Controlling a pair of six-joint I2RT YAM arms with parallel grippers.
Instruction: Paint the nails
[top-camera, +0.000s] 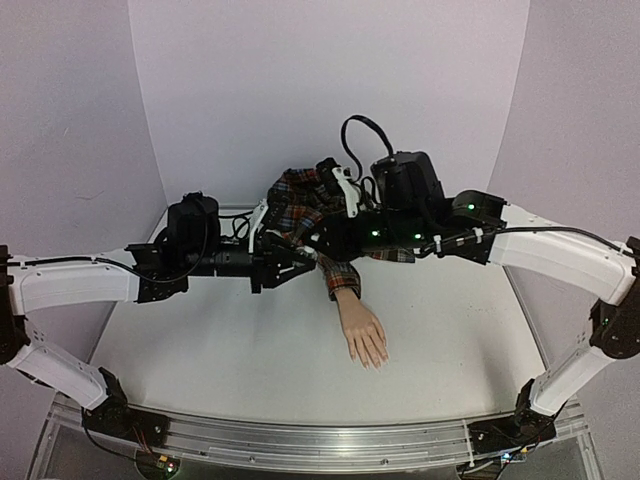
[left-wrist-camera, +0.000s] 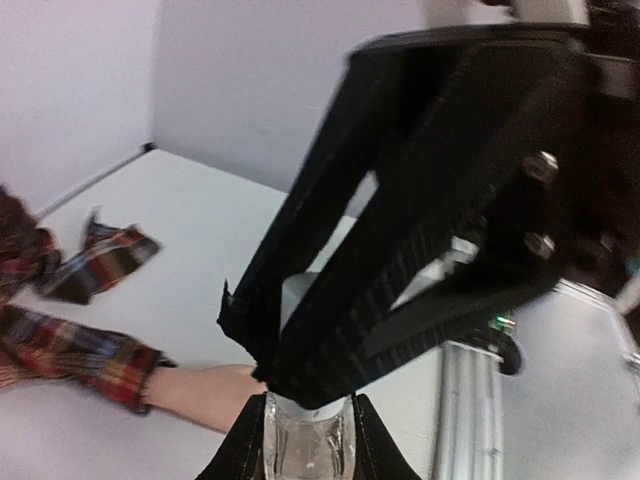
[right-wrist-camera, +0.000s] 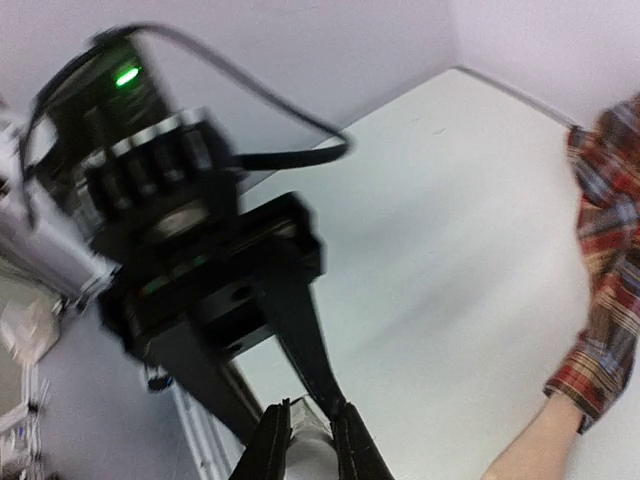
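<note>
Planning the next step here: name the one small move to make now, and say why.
Likely twist the right gripper to unscrew the cap: it is shut on the cap, the left gripper clamps the glass bottle, and no brush is out yet.

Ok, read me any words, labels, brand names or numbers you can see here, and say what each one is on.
No text can be read in any view.
The clear bottle held in the left tool shows no label; its pale cap is blurred.
The plaid sleeve and mannequin hand show no print.
</note>
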